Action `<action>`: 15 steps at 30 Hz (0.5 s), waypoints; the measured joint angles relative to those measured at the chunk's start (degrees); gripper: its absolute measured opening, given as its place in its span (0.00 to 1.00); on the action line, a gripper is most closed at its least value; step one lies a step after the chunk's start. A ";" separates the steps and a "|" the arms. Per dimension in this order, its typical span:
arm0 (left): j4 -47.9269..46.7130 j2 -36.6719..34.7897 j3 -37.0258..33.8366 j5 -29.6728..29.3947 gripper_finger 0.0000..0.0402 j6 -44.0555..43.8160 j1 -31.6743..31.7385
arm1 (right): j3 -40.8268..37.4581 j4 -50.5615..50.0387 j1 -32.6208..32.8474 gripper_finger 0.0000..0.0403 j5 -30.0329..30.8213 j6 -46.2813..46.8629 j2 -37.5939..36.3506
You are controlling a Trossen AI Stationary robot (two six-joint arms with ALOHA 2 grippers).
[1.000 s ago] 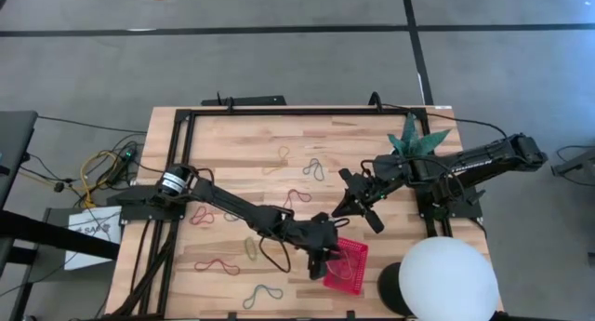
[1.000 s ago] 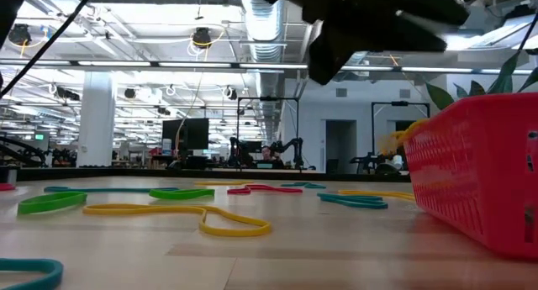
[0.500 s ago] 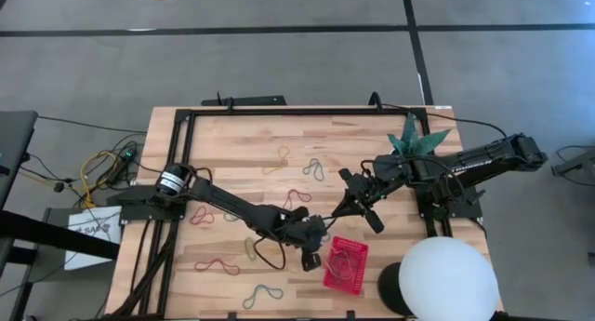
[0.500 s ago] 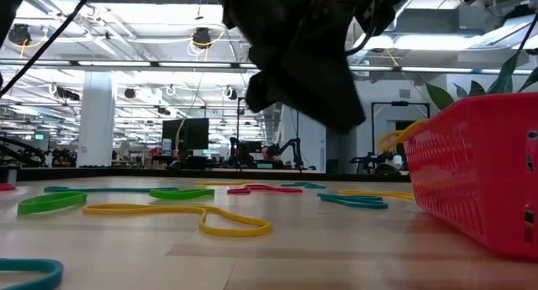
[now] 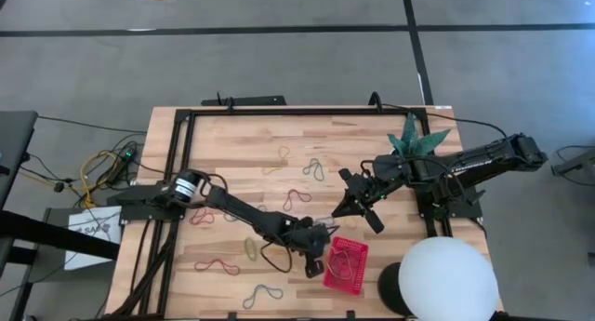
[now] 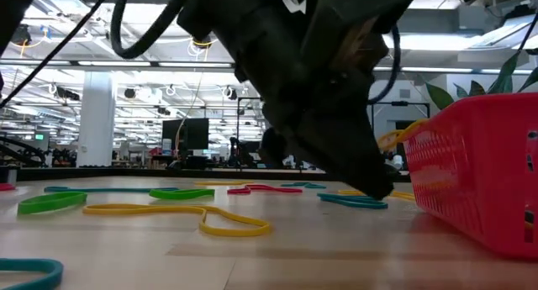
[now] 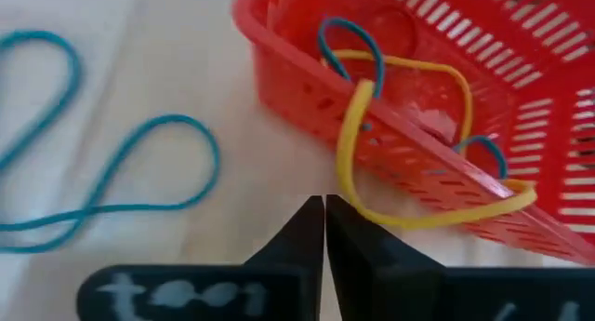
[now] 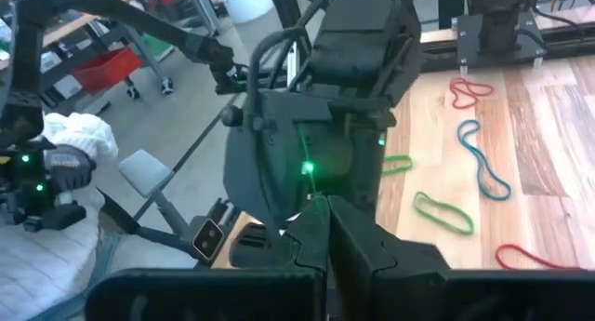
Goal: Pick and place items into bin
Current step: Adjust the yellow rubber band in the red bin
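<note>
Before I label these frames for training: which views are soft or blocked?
Low view: the left hand looms dark and blurred, backlit by ceiling lights. Left wrist view: the red bin and bands look soft. High view: evenly lit.

A bright red mesh-walled bin carries a yellow band and blue bands.

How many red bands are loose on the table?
3 red bands: one central, one beside the left arm's base, one well left of the bin. The left arm may hide others.
</note>
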 joint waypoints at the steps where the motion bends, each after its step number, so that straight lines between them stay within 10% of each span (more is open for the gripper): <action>1: 0.81 0.13 -0.02 0.76 0.01 -0.10 0.06 | 0.01 0.16 -0.01 0.00 -0.01 -0.01 0.00; 15: 2.18 -4.93 0.02 -0.47 0.00 1.05 0.26 | 0.02 -0.20 -0.01 0.00 0.00 0.03 0.00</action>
